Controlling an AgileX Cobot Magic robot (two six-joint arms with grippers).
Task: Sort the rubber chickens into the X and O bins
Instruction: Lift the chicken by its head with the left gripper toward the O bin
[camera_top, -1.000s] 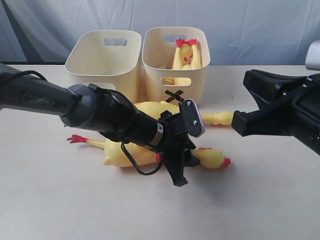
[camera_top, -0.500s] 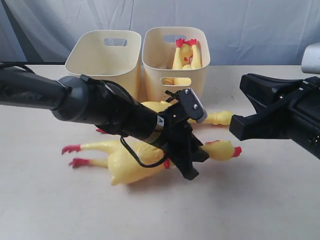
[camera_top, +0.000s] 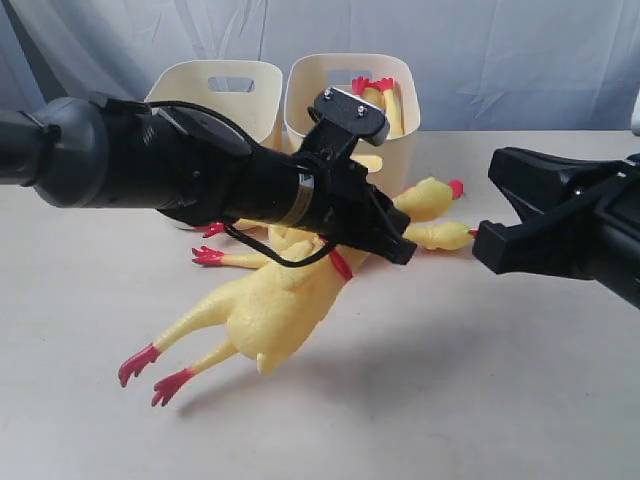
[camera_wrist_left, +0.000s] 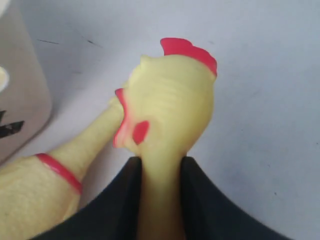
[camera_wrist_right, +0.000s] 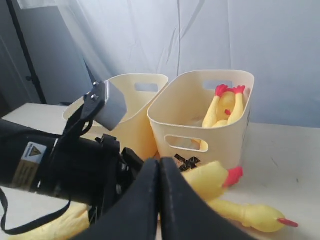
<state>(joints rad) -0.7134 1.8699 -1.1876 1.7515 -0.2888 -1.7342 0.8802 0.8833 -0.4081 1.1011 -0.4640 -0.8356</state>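
The left jaws are clamped tight on the neck of a rubber chicken (camera_top: 270, 310), its head sticking out past the tips and its body slanting down behind them, red feet lowest. A second chicken (camera_top: 440, 236) lies on the worktop (camera_top: 480, 400) below these jaws. Just beyond them stands the X tub (camera_wrist_right: 220, 147), another chicken (camera_top: 388, 100) inside. The right jaws are pressed together, empty.

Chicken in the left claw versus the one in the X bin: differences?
The held chicken hangs slanted, feet lowest; the binned chicken stands feet-up. The held chicken is clamped at the neck by the left claw; the binned chicken rests free in the X bin. Both are yellow with red feet.
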